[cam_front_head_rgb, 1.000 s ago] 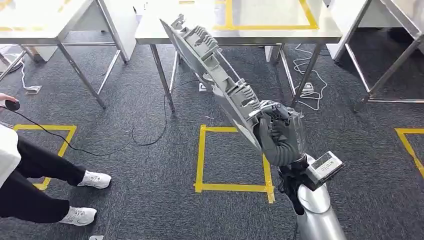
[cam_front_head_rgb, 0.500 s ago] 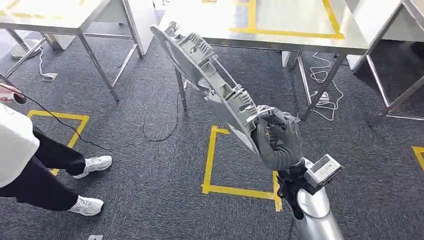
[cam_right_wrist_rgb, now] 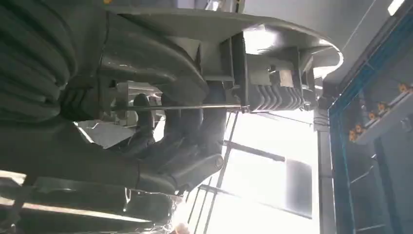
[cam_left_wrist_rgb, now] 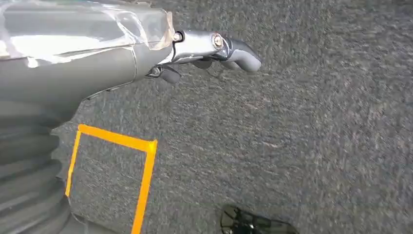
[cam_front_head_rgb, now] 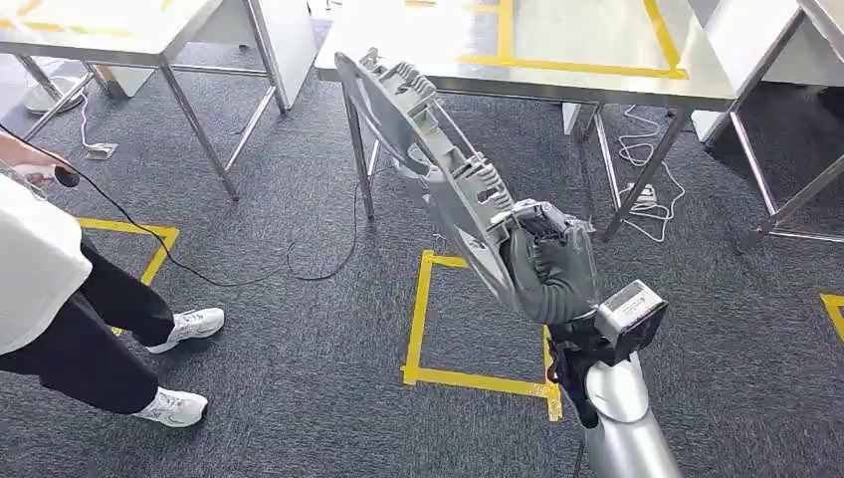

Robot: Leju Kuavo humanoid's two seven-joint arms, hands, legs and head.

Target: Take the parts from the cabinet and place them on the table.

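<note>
My right hand [cam_front_head_rgb: 552,269] grips the lower end of a long grey moulded part [cam_front_head_rgb: 428,159], ribbed and flat-backed, held tilted so its far end rises toward the steel table [cam_front_head_rgb: 567,30] ahead. The table top carries yellow tape lines. In the right wrist view the fingers [cam_right_wrist_rgb: 180,141] hold the end of the part [cam_right_wrist_rgb: 272,63]. My left hand [cam_left_wrist_rgb: 146,53] hangs over the dark carpet, fingers loosely apart and holding nothing.
A person [cam_front_head_rgb: 50,289] in a white top and dark trousers stands at the left, holding a black device on a cable. A yellow tape square [cam_front_head_rgb: 478,378] marks the carpet under my arm. A second steel table [cam_front_head_rgb: 100,25] stands far left; cables [cam_front_head_rgb: 637,169] lie under the tables.
The whole view has shifted, so the camera moved. The part's far end has swung a little to the right in my right hand. The person still stands at the left.
</note>
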